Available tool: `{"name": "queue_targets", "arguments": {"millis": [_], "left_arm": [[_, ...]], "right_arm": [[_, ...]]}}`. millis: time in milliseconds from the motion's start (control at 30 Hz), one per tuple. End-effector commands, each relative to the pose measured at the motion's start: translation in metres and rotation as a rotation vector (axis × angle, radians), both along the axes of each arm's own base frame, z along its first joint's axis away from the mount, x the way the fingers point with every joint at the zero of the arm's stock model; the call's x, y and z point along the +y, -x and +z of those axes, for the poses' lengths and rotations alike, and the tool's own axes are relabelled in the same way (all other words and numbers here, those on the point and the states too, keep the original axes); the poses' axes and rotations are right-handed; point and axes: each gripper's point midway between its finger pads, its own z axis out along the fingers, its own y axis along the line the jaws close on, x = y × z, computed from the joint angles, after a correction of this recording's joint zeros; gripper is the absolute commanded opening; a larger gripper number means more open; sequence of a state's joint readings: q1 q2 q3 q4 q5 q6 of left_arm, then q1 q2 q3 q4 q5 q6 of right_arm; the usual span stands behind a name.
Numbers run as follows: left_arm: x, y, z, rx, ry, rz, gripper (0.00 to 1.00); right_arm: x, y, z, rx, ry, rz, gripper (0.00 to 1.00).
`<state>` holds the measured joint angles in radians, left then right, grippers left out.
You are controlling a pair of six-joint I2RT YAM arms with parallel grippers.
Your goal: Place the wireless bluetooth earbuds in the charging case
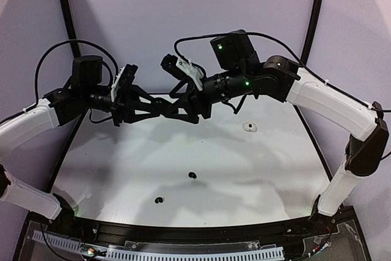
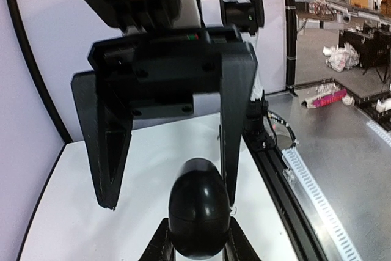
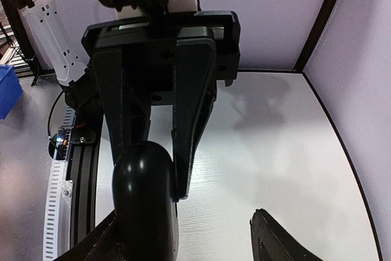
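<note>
From above, the two black grippers meet tip to tip in the air over the far middle of the white table (image 1: pixel 275 169). The left gripper (image 1: pixel 157 110) reaches in from the left and the right gripper (image 1: pixel 172 109) from the right. In this view their dark fingers overlap, and I cannot tell what is between them.

The left wrist camera shows it clearly. The left gripper is closed almost fully on a glossy black egg-shaped charging case (image 2: pixel 198 212), with one finger on each side of its lower part. A thin seam runs around the case, and the lid looks closed. The fingers of the right gripper stand wide on both sides of the case. One of them (image 2: pixel 235 126) is just beside it, and the other is well apart from it.

The right wrist camera shows the same from the other side. Its own fingers are spread wide, and the free one (image 3: pixel 278 239) is far from the case.

Only the top view shows the wireless bluetooth earbuds. Two lie on the table, well apart from the case: a black one (image 1: pixel 192 176) near the middle, and another black one (image 1: pixel 159 200) nearer and further left.
</note>
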<state>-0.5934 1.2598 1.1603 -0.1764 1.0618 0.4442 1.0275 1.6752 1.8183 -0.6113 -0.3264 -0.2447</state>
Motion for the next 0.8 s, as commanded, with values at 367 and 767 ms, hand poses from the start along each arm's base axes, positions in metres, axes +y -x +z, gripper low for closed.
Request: {"name": "queue_targets", "arguments": {"millis": [367, 767], "left_arm": [[0.009, 0.018, -0.008, -0.078, -0.035, -0.057, 0.01], [0.007, 0.017, -0.003, 0.039, 0.001, -0.04, 0.01]], "right_arm": [[-0.017, -0.02, 0.026, -0.017, -0.073, -0.071, 0.65], [-0.017, -0.024, 0.015, 0.024, -0.065, -0.076, 0.63]]}}
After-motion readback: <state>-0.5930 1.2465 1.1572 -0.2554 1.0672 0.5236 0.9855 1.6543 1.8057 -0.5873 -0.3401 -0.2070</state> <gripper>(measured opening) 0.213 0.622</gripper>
